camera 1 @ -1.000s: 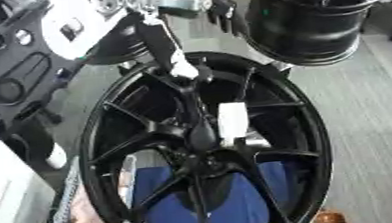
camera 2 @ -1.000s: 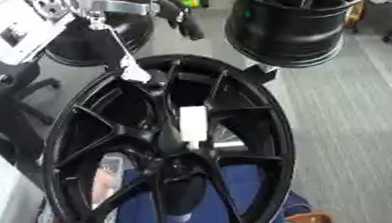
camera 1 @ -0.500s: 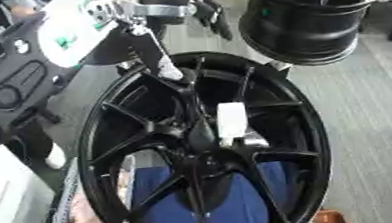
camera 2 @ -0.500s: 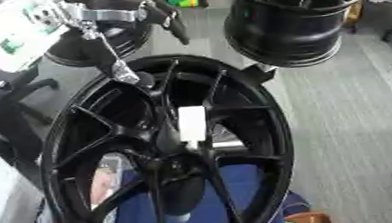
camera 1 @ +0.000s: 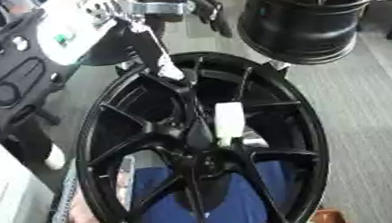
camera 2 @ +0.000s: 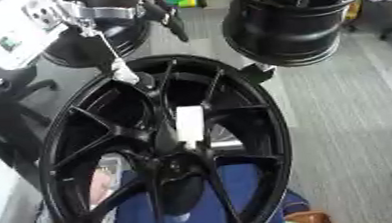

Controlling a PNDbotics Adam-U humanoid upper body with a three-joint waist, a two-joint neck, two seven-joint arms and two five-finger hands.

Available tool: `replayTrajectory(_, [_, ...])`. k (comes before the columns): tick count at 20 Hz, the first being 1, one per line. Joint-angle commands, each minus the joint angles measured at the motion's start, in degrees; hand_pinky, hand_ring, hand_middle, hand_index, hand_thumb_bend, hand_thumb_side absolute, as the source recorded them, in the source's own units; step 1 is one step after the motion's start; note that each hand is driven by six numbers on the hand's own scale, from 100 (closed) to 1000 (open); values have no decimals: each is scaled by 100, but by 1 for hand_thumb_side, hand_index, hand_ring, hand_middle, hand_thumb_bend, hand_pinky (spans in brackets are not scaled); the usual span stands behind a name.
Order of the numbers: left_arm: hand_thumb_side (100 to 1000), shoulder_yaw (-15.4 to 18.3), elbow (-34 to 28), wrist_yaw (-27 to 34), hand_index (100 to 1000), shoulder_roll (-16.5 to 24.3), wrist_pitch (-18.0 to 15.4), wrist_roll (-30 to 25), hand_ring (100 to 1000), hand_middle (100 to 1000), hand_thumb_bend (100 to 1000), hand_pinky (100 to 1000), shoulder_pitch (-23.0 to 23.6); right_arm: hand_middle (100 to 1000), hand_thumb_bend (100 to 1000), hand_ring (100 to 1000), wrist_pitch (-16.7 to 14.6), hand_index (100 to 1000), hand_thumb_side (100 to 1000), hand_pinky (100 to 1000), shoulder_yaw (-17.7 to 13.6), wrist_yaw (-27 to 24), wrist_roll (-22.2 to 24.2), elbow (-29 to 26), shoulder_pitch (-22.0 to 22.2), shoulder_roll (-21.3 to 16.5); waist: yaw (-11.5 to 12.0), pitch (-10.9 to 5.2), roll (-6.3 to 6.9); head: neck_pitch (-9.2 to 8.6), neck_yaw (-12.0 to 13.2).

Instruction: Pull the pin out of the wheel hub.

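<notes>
white pin — below left robot hand

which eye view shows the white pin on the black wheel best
The right eye view: the white rectangular pin stands near mid-frame, whole against the black spoked wheel hub. The left eye view shows it whole too, nearly the same, slightly right of centre.

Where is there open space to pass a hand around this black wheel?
Bare grey floor lies right of the black spoked wheel hub, below the second black wheel. The upper left is crowded by the left hand, near the white pin.
</notes>
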Motion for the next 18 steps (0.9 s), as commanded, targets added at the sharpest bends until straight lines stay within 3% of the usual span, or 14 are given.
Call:
replayTrajectory(1, [586, 77, 115, 68, 836, 23, -1442, -1809, 768, 707, 391, 775, -162, 588, 100, 696, 283, 725, 132, 844, -47, -19, -294, -38, -9, -118, 4, -99, -5, 29, -25])
replayTrajectory(4, [689, 90, 164, 163, 831, 6, -771, -1809, 767, 701, 401, 773, -182, 587, 100, 695, 279, 725, 132, 844, -50, -13, -294, -38, 3, -115, 13, -125, -4, 31, -34])
replayTrajectory(10, [729, -30, 27, 13, 838, 31, 415, -1809, 776, 710, 407, 782, -179, 587, 100, 695, 271, 725, 134, 844, -55, -3, -294, -38, 19, -108, 24, -162, -2, 32, -35])
replayTrajectory(14, [755, -106, -54, -229, 843, -19, 941, -1809, 781, 717, 423, 784, -168, 587, 100, 695, 267, 725, 135, 844, -52, -4, -294, -38, 23, -106, 34, -186, -3, 32, -40])
replayTrajectory(18, [756, -216, -162, -260, 841, -77, 1266, -1809, 780, 715, 392, 783, -172, 588, 100, 695, 270, 725, 133, 844, -46, 0, -294, -38, 24, -116, 31, -207, -7, 32, -37])
